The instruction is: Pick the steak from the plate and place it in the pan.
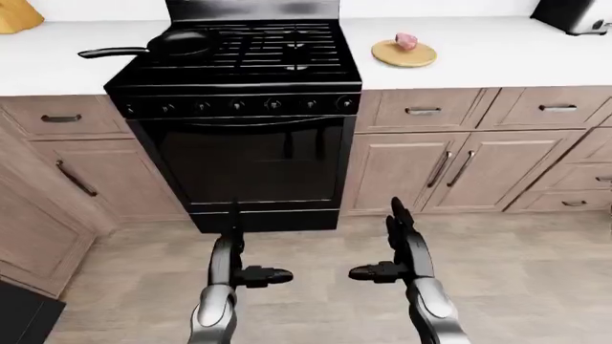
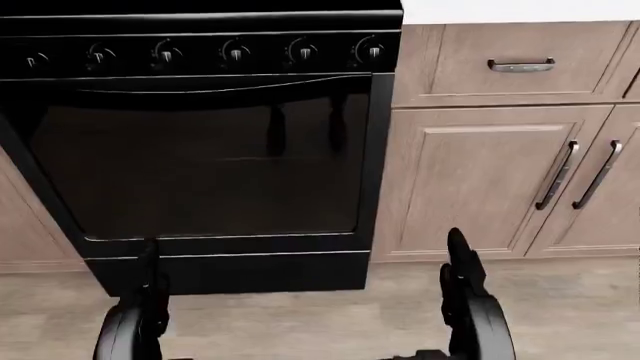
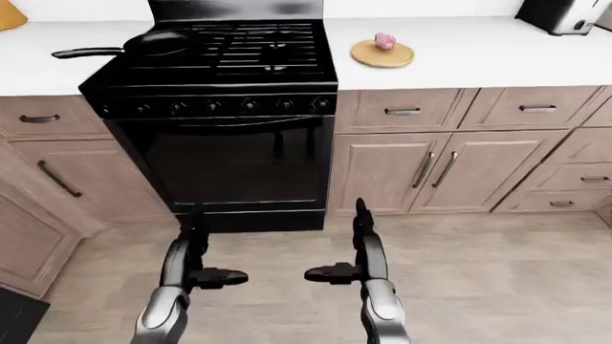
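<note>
A small pink steak lies on a round tan plate on the white counter, right of the black stove. A black pan sits on the stove's top left burner, its handle pointing left. Both hands hang low over the floor, far below the counter. My left hand is open with its fingers straight and its thumb sticking out sideways. My right hand is open the same way. Neither holds anything.
Wooden cabinets with metal handles flank the stove. A dark toaster stands at the counter's top right. A yellow object shows at the top left. Wood floor spreads below.
</note>
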Motion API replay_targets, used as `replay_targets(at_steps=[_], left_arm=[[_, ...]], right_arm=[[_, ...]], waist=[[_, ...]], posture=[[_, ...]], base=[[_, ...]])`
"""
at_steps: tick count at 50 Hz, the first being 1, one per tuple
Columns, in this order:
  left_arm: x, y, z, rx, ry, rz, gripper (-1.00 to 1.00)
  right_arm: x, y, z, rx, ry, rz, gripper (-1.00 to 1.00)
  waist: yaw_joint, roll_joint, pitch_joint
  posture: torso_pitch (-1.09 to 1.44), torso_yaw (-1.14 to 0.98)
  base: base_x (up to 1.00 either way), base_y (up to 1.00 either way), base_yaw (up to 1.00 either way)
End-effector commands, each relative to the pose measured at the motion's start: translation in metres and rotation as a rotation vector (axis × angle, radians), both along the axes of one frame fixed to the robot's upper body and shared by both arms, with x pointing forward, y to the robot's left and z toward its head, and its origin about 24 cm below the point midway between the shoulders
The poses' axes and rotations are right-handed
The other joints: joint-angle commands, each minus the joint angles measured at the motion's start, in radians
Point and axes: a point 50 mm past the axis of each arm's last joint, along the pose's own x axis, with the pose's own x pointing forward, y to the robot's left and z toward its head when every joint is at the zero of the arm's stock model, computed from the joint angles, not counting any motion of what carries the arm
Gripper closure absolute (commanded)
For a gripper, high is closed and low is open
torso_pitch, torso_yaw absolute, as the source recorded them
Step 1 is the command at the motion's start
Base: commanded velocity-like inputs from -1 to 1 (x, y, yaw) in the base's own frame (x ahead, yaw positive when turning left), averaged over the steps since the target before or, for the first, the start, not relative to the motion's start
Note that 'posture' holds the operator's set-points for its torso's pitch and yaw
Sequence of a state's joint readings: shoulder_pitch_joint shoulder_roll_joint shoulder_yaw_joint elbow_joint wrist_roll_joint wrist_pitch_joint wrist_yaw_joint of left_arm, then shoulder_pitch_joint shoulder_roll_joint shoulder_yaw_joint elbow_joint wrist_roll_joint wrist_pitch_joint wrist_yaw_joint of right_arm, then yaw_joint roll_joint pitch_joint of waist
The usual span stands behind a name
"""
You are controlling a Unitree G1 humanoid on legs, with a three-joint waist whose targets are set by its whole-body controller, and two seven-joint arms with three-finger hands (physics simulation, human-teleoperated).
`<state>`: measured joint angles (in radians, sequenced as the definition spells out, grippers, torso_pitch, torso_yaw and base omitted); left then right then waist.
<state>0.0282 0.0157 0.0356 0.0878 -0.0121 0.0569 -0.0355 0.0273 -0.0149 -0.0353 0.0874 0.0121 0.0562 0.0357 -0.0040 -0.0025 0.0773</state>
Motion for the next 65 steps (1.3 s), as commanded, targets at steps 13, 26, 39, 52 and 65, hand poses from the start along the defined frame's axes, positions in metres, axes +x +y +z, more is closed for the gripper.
replay_targets(at_steps=[13, 26, 39, 52, 65], left_arm=[[0.004, -0.006, 0.027, 0.0, -0.172, -0.012, -1.0], [0.026, -0.005, 0.019, 0.05, -0.197, 0.027, -1.0], [0.057, -0.013, 0.071, 0.036, -0.244, 0.021, -1.0], [0.085, -0.009, 0.135, 0.041, -0.299, 0.015, -1.0], [0.106, -0.011, 0.187, 0.021, -0.364, 0.002, -1.0]], right_arm=[[0.01, 0.0, 0.031, -0.021, -0.17, -0.002, -1.0], [0.016, -0.01, 0.055, -0.027, -0.188, -0.062, -1.0], [0.047, -0.009, 0.097, -0.072, -0.224, -0.055, -1.0], [0.062, -0.013, 0.156, -0.124, -0.289, -0.055, -1.0], [0.067, -0.023, 0.211, -0.153, -0.345, -0.108, -1.0]], waist=[[0.008, -0.007, -0.078], [0.008, -0.005, -0.09], [0.007, -0.011, -0.093], [0.011, -0.009, -0.086], [0.013, -0.012, -0.08]], posture=[[0.0, 0.0], [0.0, 0.0], [0.0, 0.0], [0.0, 0.0], [0.0, 0.0]], base=[[0.0, 0.0, 0.0], [0.0, 0.0, 0.0], [0.0, 0.0, 0.0], [0.0, 0.0, 0.0], [0.0, 0.0, 0.0]])
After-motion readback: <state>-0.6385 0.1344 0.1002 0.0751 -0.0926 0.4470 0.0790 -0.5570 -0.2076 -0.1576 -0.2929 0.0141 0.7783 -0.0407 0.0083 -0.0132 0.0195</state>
